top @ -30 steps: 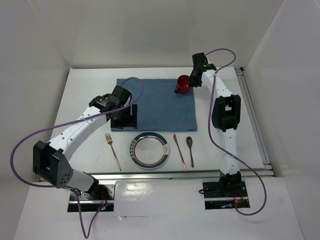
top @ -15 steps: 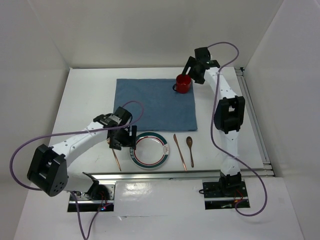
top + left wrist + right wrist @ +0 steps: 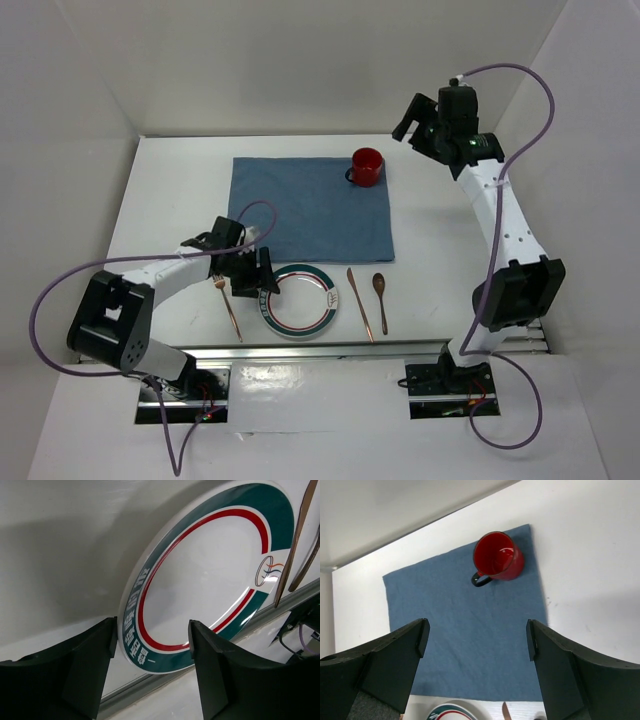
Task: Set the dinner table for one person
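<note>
White tabletop: the dinner table (image 3: pixel 165 190) fills the overhead view beneath both arms. A blue placemat (image 3: pixel 310 210) lies mid-table toward the far edge. A plate (image 3: pixel 300 300) sits at the table's near edge, just off the placemat. A red mug (image 3: pixel 367 166) stands upright on the placemat's far right corner. Knife (image 3: pixel 359 303) and spoon (image 3: pixel 381 297) lie right of the plate, a fork (image 3: pixel 229 305) left of it, beside the left gripper (image 3: pixel 152 625). Only the left wrist view shows that gripper's jaws apart, straddling the plate's rim; contact cannot be determined. The right gripper (image 3: pixel 476 625), jaws wide apart and holding nothing, hangs over the table's far right corner.
</note>
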{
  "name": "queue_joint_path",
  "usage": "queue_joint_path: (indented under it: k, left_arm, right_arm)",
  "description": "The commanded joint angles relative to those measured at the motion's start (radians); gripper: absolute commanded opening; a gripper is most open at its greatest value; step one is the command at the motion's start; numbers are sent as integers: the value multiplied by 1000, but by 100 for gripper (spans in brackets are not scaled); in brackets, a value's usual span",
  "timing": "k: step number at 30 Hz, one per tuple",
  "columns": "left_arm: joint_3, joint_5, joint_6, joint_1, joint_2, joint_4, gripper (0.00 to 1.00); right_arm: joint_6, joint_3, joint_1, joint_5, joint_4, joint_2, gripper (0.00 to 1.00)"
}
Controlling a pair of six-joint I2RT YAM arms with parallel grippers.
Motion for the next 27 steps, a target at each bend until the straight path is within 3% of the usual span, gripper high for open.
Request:
queue_joint_path:
  k: [1, 5, 6, 11, 16, 21, 27]
  left_arm:
    - [-19, 108, 18, 8, 40, 93, 74]
    - [-61, 108, -5, 17, 40, 118, 63]
    - [-73, 108, -5, 17, 40, 118, 47]
    - [-32, 108, 5, 17, 9, 40, 2]
    - [106, 178, 59, 26, -69, -115, 0]
    - [339, 231, 82, 67, -106, -270, 0]
    - [579, 212, 44, 135, 20, -278, 0]
  right_arm:
    - [-33, -52, -36, 25, 0, -53, 91]
    - [-43, -106, -65, 25, 0, -119, 92]
    - [-43, -115, -79, 16, 0, -138, 92]
    - [-61, -133, -88, 38, -20, -148, 92]
    - [-70, -124, -88, 59, -30, -148, 92]
    - [-70, -135, -97, 59, -40, -159, 92]
    - [-70, -144, -98, 47, -40, -159, 92]
